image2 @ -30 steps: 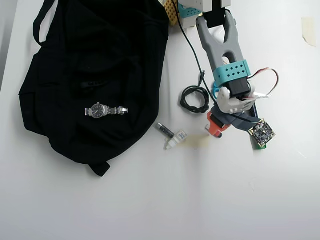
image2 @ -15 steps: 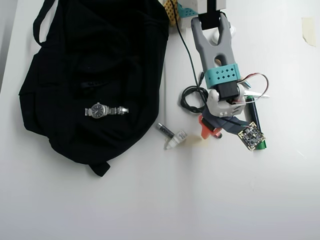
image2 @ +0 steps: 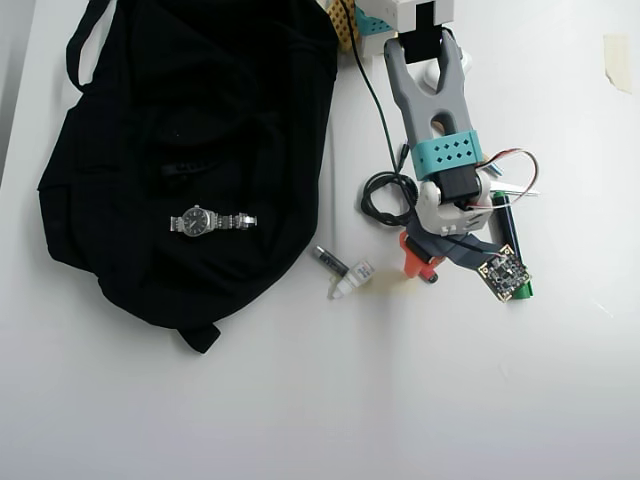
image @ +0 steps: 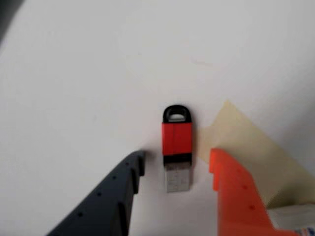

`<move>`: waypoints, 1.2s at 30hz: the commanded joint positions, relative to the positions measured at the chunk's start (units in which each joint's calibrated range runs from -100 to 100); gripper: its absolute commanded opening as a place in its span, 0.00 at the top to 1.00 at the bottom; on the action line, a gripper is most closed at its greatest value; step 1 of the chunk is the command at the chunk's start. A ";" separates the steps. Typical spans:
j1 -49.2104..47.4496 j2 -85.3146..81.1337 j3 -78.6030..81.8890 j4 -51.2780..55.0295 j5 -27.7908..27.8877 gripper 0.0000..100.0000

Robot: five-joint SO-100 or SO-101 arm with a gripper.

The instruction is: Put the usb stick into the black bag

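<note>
In the wrist view the usb stick [image: 176,147] lies flat on the white table, red body, black loop at the far end, silver metal end towards the camera. My gripper [image: 176,157] is open and low over it, the dark grey finger [image: 115,194] on its left and the orange finger [image: 236,189] on its right, with a gap on both sides. In the overhead view the gripper [image2: 420,263] stands right of centre and covers most of the stick. The black bag [image2: 190,150] lies flat at the upper left, well apart from the gripper.
A wristwatch [image2: 212,221] rests on the bag. Between bag and gripper lie a grey tube [image2: 328,260] and a whitish capped piece [image2: 352,281]. A coiled black cable [image2: 388,198] and a green pen [image2: 510,245] flank the arm. A beige tape patch [image: 246,142] lies beside the stick.
The arm has swung left by a small amount, bringing the gripper closer to the coiled cable and over the stick. In the last half second it barely moved.
</note>
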 commanded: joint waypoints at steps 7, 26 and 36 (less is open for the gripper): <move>-0.66 -0.16 -0.77 3.84 -0.06 0.98; 25.14 -13.69 -46.59 34.68 -14.32 0.98; 33.67 -21.65 -24.31 34.85 -26.91 0.98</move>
